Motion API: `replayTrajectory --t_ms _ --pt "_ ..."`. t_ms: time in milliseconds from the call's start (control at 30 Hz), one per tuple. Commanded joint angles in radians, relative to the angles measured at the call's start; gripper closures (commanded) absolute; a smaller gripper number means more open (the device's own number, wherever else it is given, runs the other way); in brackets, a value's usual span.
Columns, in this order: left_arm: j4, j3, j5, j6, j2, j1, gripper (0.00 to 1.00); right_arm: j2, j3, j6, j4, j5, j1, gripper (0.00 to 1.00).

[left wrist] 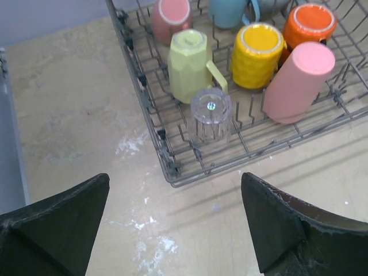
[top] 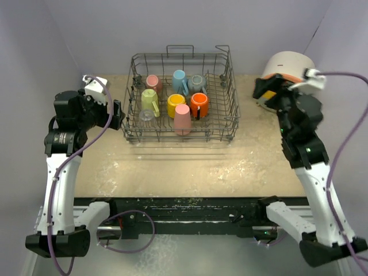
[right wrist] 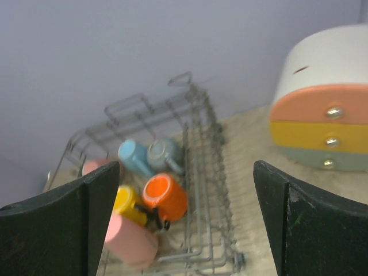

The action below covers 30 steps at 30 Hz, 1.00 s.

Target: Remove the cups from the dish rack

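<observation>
Plainly, the cups [top: 176,105] crowd the dish rack [top: 179,138] — untouched.

robot test cell, not a domestic setting: plain lilac partition walls [top: 190,23] enclose a scuffed beige table [top: 184,167]; left arm [top: 60,178] and right arm [top: 316,178] bolted to a black rail [top: 190,210], purple cables [top: 345,73] exposed.

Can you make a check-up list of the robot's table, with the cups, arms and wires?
Surface: beige table, white scuffs near the front.
Job's things: seven coloured cups and one clear glass, all inside the dish rack.
Clutter: round drawer box at far right.
End effectors: left end effector open, empty; right end effector open, empty.
Cables: purple cables, one along each arm.
Surroundings: plain lilac walls; nothing else seen.
</observation>
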Motion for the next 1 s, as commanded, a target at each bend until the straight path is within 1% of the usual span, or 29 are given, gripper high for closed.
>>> replayTrajectory --t_ms 0,100,200,300,367,567,667,733,967 --pt "-0.109 0.038 0.01 0.013 0.048 0.003 0.01 0.121 0.086 -0.11 -0.068 0.021 0.22 0.0" --pt "-0.106 0.019 0.021 0.012 0.055 0.003 0.01 0.276 0.207 -0.132 -0.145 0.102 0.374 0.0" --pt "-0.098 0.001 0.021 0.003 0.057 0.003 0.01 0.437 0.313 -0.139 -0.2 0.133 0.499 0.0" --pt "-0.106 -0.01 0.026 0.005 0.053 0.003 0.01 0.587 0.416 -0.129 -0.25 0.141 0.569 0.0" --pt "-0.108 -0.02 0.026 0.014 0.048 0.003 0.01 0.669 0.474 -0.126 -0.263 0.119 0.587 0.0" --pt "-0.107 -0.049 0.024 0.025 0.039 0.003 0.01 0.88 0.611 -0.119 -0.33 0.049 0.591 0.0" --pt "-0.103 -0.055 0.032 0.031 0.038 0.003 0.01 0.97 0.655 -0.117 -0.406 0.041 0.591 0.0" --pt "-0.105 -0.052 0.042 0.037 0.04 0.003 0.01 1.004 0.659 -0.092 -0.429 0.033 0.589 0.0" --pt "-0.109 -0.049 0.054 0.059 0.046 0.003 0.01 1.067 0.634 -0.099 -0.429 0.059 0.588 0.0"
